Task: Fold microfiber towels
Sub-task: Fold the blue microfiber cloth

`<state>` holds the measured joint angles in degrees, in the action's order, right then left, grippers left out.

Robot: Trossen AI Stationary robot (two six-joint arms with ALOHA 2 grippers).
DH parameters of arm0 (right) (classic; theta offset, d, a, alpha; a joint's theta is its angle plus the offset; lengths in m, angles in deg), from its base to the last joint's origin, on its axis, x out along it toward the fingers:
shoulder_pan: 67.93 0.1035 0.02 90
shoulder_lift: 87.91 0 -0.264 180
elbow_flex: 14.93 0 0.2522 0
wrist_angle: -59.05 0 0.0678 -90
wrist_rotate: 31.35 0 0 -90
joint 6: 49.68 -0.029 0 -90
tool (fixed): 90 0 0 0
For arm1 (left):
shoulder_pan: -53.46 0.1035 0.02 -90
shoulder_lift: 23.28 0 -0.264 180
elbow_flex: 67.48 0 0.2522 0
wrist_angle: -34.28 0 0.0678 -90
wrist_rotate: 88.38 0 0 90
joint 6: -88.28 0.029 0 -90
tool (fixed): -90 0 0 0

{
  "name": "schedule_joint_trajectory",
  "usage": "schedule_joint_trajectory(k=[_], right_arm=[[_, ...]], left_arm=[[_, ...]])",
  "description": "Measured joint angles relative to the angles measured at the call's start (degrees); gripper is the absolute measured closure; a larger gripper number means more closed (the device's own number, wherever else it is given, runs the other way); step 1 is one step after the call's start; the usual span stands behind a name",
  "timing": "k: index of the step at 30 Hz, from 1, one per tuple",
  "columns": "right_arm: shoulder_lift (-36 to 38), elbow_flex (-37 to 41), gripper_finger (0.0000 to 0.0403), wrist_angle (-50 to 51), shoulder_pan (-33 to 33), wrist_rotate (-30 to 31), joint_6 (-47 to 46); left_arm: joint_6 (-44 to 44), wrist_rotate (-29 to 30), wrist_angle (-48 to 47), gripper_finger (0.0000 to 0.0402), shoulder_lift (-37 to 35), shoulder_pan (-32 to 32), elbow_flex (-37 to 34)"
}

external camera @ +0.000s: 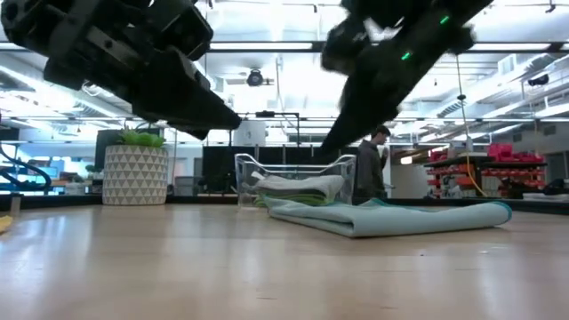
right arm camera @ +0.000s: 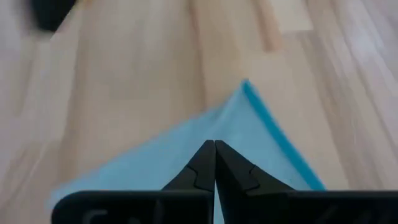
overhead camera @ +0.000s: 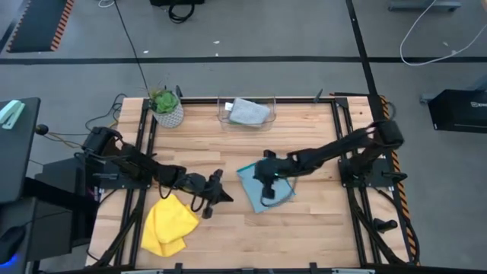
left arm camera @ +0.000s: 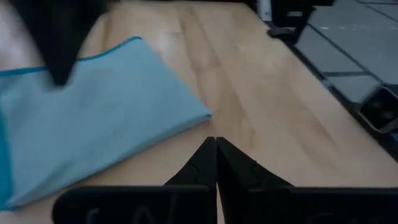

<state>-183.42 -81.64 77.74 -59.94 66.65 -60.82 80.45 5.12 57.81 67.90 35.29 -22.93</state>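
Workbench of pale wood planks (overhead camera: 319, 228), grey floor around it, a lit workshop beyond with a person (external camera: 369, 164) standing far back.

Clear plastic bin (overhead camera: 225, 116) at the far edge holds a folded pale grey towel (overhead camera: 249, 112); low view shows green cloth under it. Potted plant (overhead camera: 166, 106) sits beside the bin. Light blue towel (overhead camera: 275, 192) lies folded near table centre; yellow towel (overhead camera: 169, 224) lies crumpled at the near left. Right gripper (right arm camera: 215, 144) hangs over the blue towel, fingers pressed together, gripping nothing. Left gripper (left arm camera: 216, 142) is also closed and empty, between the yellow and blue towels.
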Motion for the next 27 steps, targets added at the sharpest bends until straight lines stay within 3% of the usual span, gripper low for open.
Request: schedule_joint_trajectory(k=[7, 15, 20, 27], right_arm=[[12.55, 7.28, 0.0372, 8.11, 6.85, 0.95, -2.62], [20.31, 13.84, 0.0269, 16.82, 17.46, 4.23, -11.42], [18.84, 13.74, 0.0220, 23.22, 21.41, 7.61, -11.54], [18.29, 13.51, 0.0198, 22.26, 22.53, 9.63, -9.45]], left_arm=[[1.48, 2.55, -4.61, 0.0371, 3.29, 0.00, 4.95], [5.60, 4.02, -17.39, 0.0376, 15.00, -1.03, 22.21], [6.40, 4.65, -23.72, 0.0301, 19.87, -1.41, 31.53], [8.56, 9.03, -34.27, 0.0200, 28.30, -3.47, 42.29]])
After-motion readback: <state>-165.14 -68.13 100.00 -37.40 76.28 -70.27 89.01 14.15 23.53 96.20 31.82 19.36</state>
